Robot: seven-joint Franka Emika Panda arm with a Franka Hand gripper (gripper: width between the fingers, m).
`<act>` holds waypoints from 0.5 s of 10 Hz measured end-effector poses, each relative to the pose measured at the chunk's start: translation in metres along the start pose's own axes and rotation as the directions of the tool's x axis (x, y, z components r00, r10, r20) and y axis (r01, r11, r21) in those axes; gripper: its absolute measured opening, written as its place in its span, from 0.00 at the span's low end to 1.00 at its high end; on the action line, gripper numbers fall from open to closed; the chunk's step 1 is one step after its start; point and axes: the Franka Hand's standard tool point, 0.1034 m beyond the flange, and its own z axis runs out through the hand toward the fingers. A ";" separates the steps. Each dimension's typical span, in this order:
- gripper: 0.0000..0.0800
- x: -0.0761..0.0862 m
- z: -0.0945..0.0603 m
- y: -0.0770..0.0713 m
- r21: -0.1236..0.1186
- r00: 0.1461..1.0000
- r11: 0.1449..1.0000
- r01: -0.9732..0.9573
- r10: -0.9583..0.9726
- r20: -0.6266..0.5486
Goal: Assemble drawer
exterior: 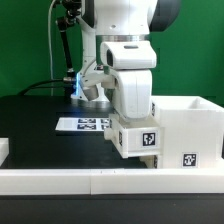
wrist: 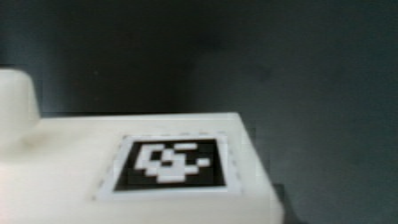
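1 white tray (exterior: 134, 138) stood partly out of the big white shell (exterior: 186, 130). The tray sat on the exterior view's left of the shell, and it seemed to touch the shell's side wall. A black-and-white tag (exterior: 148, 139) faced the camera on the tray's near end. The shell had its own tag (exterior: 188, 159) low on its near wall, and its top was open.

The gripper came down from above onto the tray. Its fingers were squeezed on the tray. In the wrist view I saw a flat white face with a tag (wrist: 173, 162) close up, and a rounded white lump (wrist: 16, 100) at the edge that may have been 1 finger.

I think the tray was held level partly in the shell so it could slide farther in, like a drawer going into its box. The next move would need the tray lined up straight, or it could jam on the wall.

The marker board (exterior: 84, 125) lay flat on the dark table (exterior: 30, 120), farther back. A long white rail (exterior: 70, 180) ran along the near edge.
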 end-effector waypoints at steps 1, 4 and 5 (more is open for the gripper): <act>0.06 0.002 0.000 0.000 0.000 1.000 1.000 -0.015 0.015 0.000; 0.06 0.003 0.000 0.000 0.000 0.999 0.999 -0.035 0.035 0.000; 0.06 0.003 0.000 0.000 0.000 0.999 0.999 -0.041 0.041 0.000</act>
